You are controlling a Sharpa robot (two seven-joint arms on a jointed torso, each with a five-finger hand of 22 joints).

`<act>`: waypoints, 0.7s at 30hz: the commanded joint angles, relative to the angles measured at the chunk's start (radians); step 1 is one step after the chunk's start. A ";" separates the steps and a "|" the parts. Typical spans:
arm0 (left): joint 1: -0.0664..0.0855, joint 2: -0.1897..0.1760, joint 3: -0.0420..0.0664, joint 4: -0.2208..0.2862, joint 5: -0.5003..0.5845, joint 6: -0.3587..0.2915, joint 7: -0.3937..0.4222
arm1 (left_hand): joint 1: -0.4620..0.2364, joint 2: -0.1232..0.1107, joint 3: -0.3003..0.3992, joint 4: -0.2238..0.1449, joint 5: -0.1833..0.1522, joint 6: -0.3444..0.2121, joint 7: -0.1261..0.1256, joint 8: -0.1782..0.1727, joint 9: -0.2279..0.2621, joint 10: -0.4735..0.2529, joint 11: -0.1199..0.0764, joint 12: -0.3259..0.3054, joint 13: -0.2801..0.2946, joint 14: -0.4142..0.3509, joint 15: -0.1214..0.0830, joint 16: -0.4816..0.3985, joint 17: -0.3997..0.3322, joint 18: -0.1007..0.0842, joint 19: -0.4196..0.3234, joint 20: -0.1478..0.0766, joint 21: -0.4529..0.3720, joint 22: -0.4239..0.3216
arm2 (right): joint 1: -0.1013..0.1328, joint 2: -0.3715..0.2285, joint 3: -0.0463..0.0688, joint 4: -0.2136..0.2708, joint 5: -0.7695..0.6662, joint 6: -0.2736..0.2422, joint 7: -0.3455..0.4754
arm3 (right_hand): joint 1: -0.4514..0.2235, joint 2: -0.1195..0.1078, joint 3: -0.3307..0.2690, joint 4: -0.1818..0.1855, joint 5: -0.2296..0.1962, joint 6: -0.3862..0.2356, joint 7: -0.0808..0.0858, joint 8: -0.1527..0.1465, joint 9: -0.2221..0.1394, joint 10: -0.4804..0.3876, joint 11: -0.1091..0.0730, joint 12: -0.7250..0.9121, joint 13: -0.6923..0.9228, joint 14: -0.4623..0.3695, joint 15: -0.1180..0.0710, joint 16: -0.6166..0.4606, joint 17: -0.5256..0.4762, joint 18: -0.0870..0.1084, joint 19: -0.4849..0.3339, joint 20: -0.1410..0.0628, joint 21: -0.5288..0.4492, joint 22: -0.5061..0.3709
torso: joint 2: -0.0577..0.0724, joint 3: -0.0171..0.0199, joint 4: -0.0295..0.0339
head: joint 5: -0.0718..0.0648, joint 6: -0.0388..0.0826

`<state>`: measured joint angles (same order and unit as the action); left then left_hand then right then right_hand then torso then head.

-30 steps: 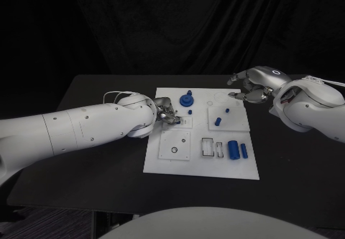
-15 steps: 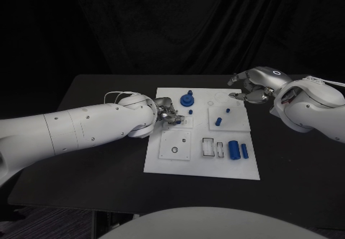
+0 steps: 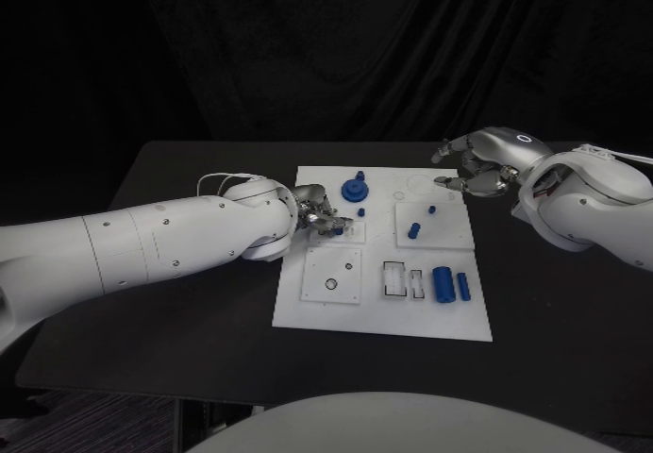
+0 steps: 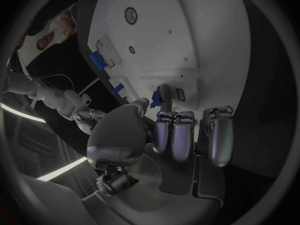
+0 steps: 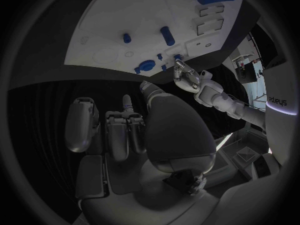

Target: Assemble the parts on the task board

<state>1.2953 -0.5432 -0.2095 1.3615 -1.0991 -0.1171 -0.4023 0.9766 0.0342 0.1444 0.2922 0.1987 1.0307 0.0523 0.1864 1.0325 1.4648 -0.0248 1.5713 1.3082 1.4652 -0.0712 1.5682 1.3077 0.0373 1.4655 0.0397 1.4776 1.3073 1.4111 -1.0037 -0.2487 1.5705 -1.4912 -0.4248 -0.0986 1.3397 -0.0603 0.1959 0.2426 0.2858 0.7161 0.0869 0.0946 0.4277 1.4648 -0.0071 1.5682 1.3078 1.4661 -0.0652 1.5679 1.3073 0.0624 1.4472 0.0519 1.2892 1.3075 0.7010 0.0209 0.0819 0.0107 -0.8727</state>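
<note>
The white task board point(image 3: 381, 283) lies in the middle of the black table. My left hand point(image 3: 316, 212) hovers over the board's upper-left square panel and pinches a small blue peg point(image 4: 165, 94) between thumb and finger. That peg point(image 3: 341, 226) shows at the fingertips, close above the panel. A blue round part with a post point(image 3: 354, 191) stands at the board's far edge. My right hand point(image 3: 477, 168) hangs over the board's far right corner, fingers point(image 5: 122, 130) curled in with nothing in them.
On the board a short blue peg point(image 3: 412, 228) and a smaller one point(image 3: 430, 209) stand on the right panel. A thick blue cylinder point(image 3: 443, 283) and a thinner one point(image 3: 462, 286) lie near the right edge, beside two rectangular slots point(image 3: 393, 278).
My left hand has edged slightly up and to the right, and the blue peg now shows at its fingertips. The right hand has stayed put.
</note>
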 commanded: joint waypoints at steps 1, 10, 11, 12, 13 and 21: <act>-0.005 0.001 -0.002 -0.002 0.005 0.026 0.015 | -0.019 0.006 -0.023 -0.001 -0.004 -0.014 -0.003 0.028 0.038 0.106 0.005 0.000 0.263 0.106 0.004 0.003 0.263 -0.001 0.016 0.005 -0.006 0.152 | -0.002 -0.001 0.001 0.001 -0.003 0.007 -0.020 | 0.011 -0.001 -0.001 -0.006 -0.001 0.008 0.002 -0.004 -0.002 0.106 0.008 0.003 0.263 0.105 0.008 0.003 0.263 -0.002 -0.002 0.003 -0.005 0.183 | 0.000 -0.0002 -0.0008 | -0.001 0.000; -0.005 -0.001 -0.002 -0.005 0.005 0.036 0.014 | -0.016 0.030 -0.068 -0.002 -0.004 -0.032 -0.011 0.096 0.146 0.106 -0.002 0.000 0.263 0.106 -0.002 0.003 0.263 -0.001 0.018 0.001 -0.007 0.157 | -0.002 -0.001 0.001 0.000 -0.003 0.009 -0.020 | 0.011 -0.001 -0.001 -0.006 -0.001 0.008 0.002 -0.004 -0.002 0.106 0.008 0.003 0.263 0.105 0.008 0.003 0.263 -0.002 -0.002 0.003 -0.005 0.183 | 0.000 -0.0001 -0.0003 | -0.001 0.000; -0.005 -0.002 -0.002 -0.005 0.005 0.036 0.013 | -0.014 0.036 -0.078 -0.001 -0.003 -0.037 -0.014 0.115 0.177 0.106 -0.004 0.000 0.263 0.106 -0.003 0.003 0.263 -0.001 0.018 -0.001 -0.007 0.158 | -0.002 -0.001 0.001 0.000 -0.003 0.009 -0.020 | 0.011 -0.001 -0.001 -0.006 -0.001 0.008 0.002 -0.004 -0.002 0.106 0.008 0.003 0.263 0.105 0.008 0.003 0.263 -0.002 -0.002 0.003 -0.005 0.183 | 0.000 -0.0002 -0.0006 | -0.001 0.000; -0.005 -0.002 -0.002 -0.005 0.005 0.036 0.012 | -0.013 0.040 -0.084 -0.001 -0.003 -0.041 -0.015 0.126 0.197 0.106 -0.005 0.000 0.263 0.106 -0.004 0.003 0.263 -0.001 0.018 -0.002 -0.007 0.159 | -0.002 -0.001 0.001 0.000 -0.003 0.009 -0.021 | 0.011 -0.001 -0.001 -0.006 -0.001 0.008 0.002 -0.004 -0.002 0.106 0.008 0.003 0.263 0.105 0.008 0.003 0.263 -0.002 -0.002 0.003 -0.005 0.183 | 0.000 -0.0002 -0.0010 | 0.000 0.000; -0.005 -0.002 -0.002 -0.006 0.005 0.037 0.012 | -0.013 0.040 -0.084 -0.001 -0.003 -0.041 -0.015 0.126 0.197 0.106 -0.005 0.000 0.263 0.106 -0.004 0.003 0.263 -0.001 0.018 -0.002 -0.007 0.159 | -0.003 -0.001 0.001 0.000 -0.003 0.010 -0.021 | 0.011 -0.001 -0.001 -0.006 -0.001 0.008 0.002 -0.004 -0.002 0.106 0.008 0.003 0.263 0.105 0.008 0.003 0.263 -0.002 -0.002 0.003 -0.005 0.183 | 0.000 -0.0002 -0.0011 | 0.000 0.000; -0.005 -0.003 -0.002 -0.006 0.005 0.032 0.017 | -0.046 0.083 -0.108 0.002 0.005 -0.057 -0.016 0.148 0.248 0.106 -0.006 0.000 0.263 0.106 -0.006 0.003 0.263 -0.001 0.018 -0.004 -0.010 0.160 | -0.004 -0.001 0.001 -0.001 -0.003 0.011 -0.021 | 0.011 -0.001 -0.001 -0.006 -0.001 0.008 0.002 -0.004 -0.002 0.106 0.008 0.003 0.263 0.105 0.008 0.003 0.263 -0.002 -0.002 0.003 -0.005 0.183 | -0.001 -0.0010 -0.0018 | 0.002 0.000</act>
<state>1.2945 -0.5463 -0.2100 1.3552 -1.0995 -0.1033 -0.3963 0.9288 0.1094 0.0430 0.2952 0.1989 0.9807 0.0340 0.3311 1.2785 1.4648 -0.0249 1.5713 1.3082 1.4652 -0.0713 1.5682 1.3076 0.0373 1.4655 0.0396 1.4734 1.3073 1.4100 -1.0038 -0.2487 1.5700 -1.4912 -0.4187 -0.1013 1.3397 -0.0603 0.1959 0.2426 0.2858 0.7161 0.0868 0.0946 0.4269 1.4648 -0.0071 1.5682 1.3076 1.4662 -0.0651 1.5679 1.3073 0.0624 1.4472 0.0519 1.2892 1.3074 0.7008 0.0202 0.0800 0.0130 -0.8727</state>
